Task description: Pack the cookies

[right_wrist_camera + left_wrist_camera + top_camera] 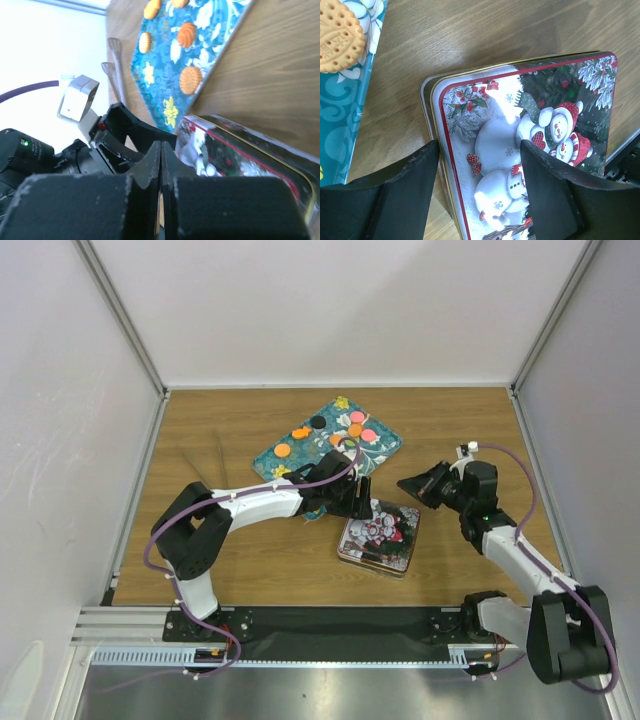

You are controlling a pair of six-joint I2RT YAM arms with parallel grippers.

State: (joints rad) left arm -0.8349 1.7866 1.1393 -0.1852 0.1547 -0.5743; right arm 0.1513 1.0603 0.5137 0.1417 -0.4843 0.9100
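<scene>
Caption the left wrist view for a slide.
Open left gripper over the closed rectangular snowman-printed metal tin, beside a teal floral tray.

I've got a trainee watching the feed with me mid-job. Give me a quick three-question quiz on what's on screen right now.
1. True or false: the snowman tin has its lid on.
2. Which one is open? A) the left pincer B) the right pincer C) both
3. Fill in: the cookies lie on the ____, not in the tin.

Key
1. True. The snowman lid covers the tin.
2. A. Its fingers are spread over the tin's edge, while the right one's are pressed together.
3. teal floral tray
</scene>
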